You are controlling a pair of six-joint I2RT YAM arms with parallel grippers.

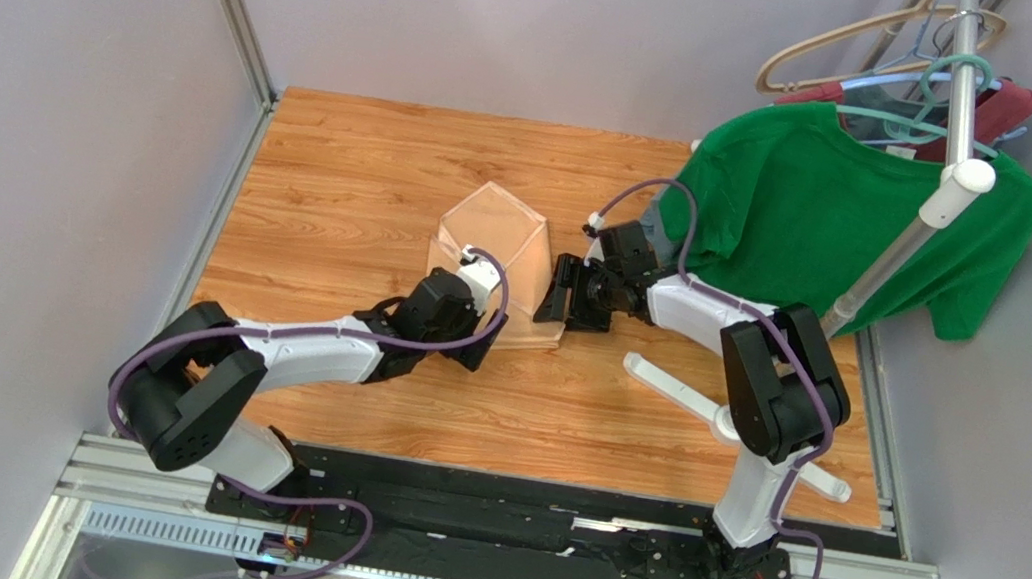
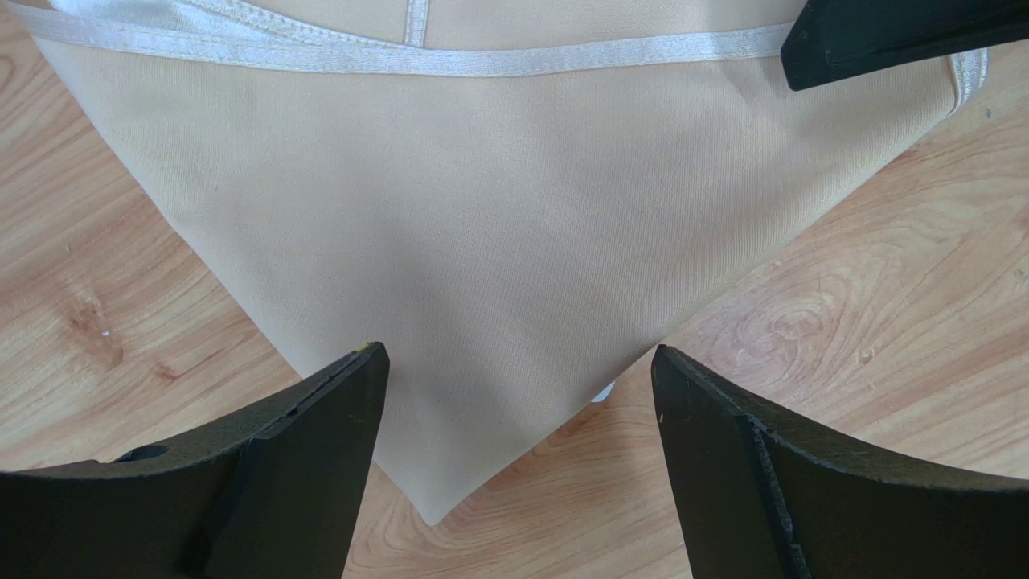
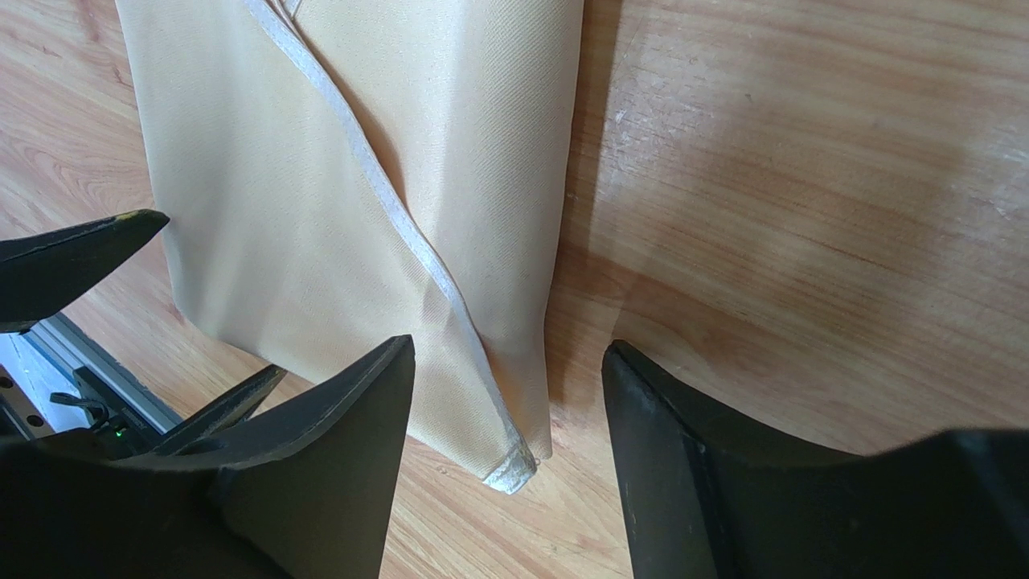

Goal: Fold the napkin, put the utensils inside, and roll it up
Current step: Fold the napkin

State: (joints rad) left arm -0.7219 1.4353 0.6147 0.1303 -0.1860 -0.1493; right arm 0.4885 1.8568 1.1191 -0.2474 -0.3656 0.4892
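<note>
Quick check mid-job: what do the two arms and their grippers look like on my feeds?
The left arm and right arm both have white links, black joints and a looping purple cable. The left gripper and right gripper carry plain matte-black, wedge-shaped fingers tapering to blunt tips.

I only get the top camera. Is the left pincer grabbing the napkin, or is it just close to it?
Observer: Not grabbing. The left wrist view shows the left pincer wide open, with the napkin lying folded on the table and its pointed corner between the jaws.
Operator: What about the other one?
Observer: The right pincer is open too. A corner edged with a white hem lies between its jaws, not pinched.
Operator: Is the spoon inside?
Observer: I can't tell. In the left wrist view a small white bit peeks from under the napkin's edge, but it is too small to name.
</note>
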